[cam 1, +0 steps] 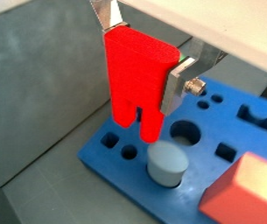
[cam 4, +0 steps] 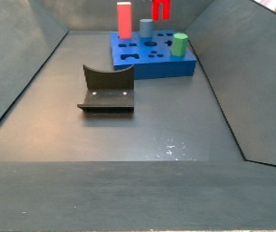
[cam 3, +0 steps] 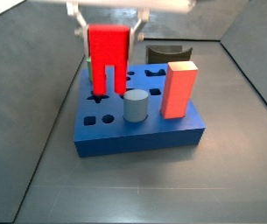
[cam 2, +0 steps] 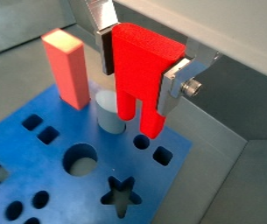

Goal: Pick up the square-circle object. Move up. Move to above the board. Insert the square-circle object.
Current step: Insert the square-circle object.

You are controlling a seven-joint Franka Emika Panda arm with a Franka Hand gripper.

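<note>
Held upright, long axis vertical and its two legs pointing down, the square-circle object (cam 1: 138, 80) hangs just above the blue board (cam 1: 235, 124), pinched between the gripper's (cam 2: 142, 59) silver fingers (cam 2: 180, 76).

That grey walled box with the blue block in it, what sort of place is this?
Probably a robot test bench: a gripper holds the square-circle object over the board, with a fixture nearby.
</note>
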